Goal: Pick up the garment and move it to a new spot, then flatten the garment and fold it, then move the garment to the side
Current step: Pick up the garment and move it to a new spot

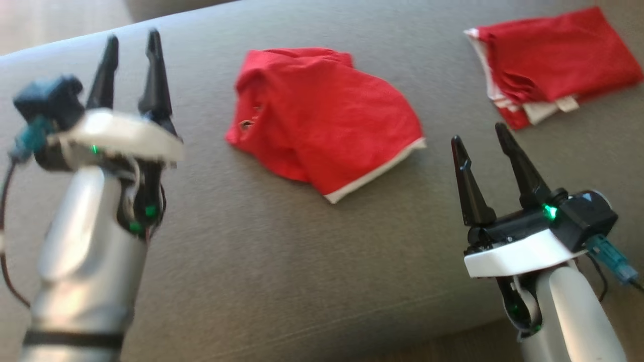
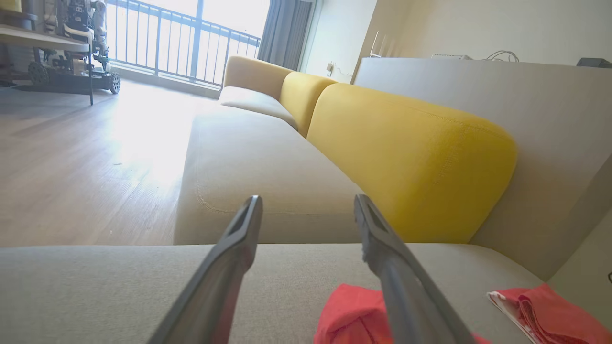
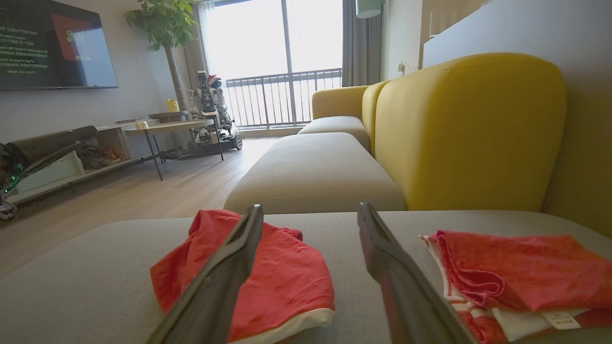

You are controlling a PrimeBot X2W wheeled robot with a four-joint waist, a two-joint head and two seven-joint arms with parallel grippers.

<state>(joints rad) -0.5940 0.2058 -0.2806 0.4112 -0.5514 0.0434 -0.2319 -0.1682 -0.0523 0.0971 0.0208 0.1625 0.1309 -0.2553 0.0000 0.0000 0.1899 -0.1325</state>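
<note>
Here the garment [image 1: 322,120] lies crumpled mid-sofa [image 1: 282,261], touching neither the left gripper [image 1: 133,36] nor the right gripper [image 1: 477,131], both spread apart and empty. A second red cloth [image 1: 553,55] lies folded well to its right, and a yellow cushion [image 3: 468,129] stands behind.

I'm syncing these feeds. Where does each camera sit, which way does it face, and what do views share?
Head view: on the head, looking down at the seat with the middle garment and right garment; left pincer and right pincer show, open.
Left wrist view: on the left wrist, low, facing along the sofa toward the railing; its own fingers show.
Right wrist view: on the right wrist, facing likewise; its own fingers show.
Shared: both wrist views show the backrest and both garments.
</note>
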